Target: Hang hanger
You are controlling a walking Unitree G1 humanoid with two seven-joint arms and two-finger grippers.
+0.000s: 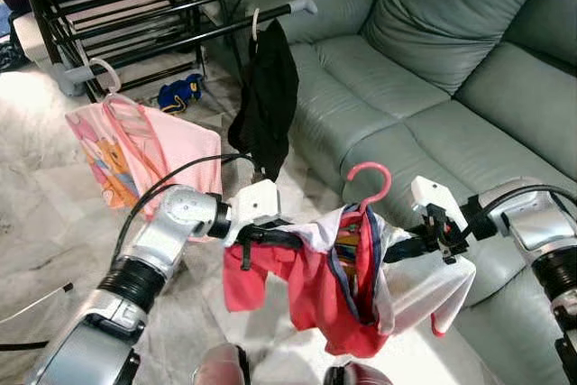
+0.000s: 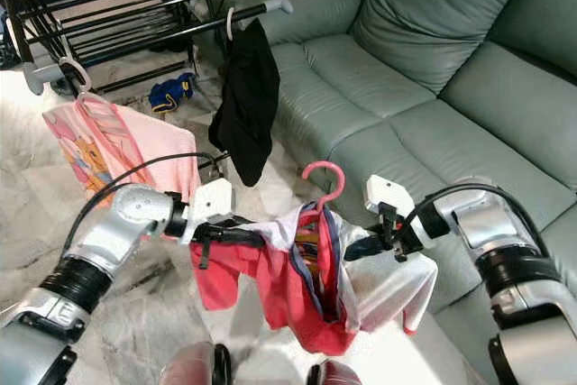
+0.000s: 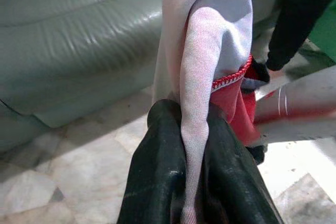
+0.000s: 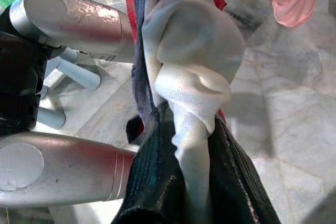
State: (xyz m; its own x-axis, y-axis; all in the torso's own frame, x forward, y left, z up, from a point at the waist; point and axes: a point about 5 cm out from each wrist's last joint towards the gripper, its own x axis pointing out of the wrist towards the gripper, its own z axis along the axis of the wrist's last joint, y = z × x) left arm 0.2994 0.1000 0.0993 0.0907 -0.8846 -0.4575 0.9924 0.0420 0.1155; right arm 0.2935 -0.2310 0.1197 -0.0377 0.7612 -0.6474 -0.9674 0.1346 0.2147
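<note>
- Pink hanger [image 1: 368, 188] with red-and-white shirt [image 1: 315, 290], held up between both grippers, near the sofa [image 1: 424, 87].
- Left gripper [image 3: 197, 182] clamped on shirt's left shoulder.
- Right gripper [image 4: 191, 177] clamped on right shoulder.
- Rack [image 1: 135, 15] far left, black garment [image 1: 266, 101] hanging.

Grey-green sofa [image 1: 433, 69], black drying rack [image 1: 135, 6], marble floor [image 1: 45, 223].

The left gripper's black fingers [image 3: 157, 182] pinch a white and red garment [image 3: 210, 51] beside a grey-green sofa [image 3: 68, 40].
</note>
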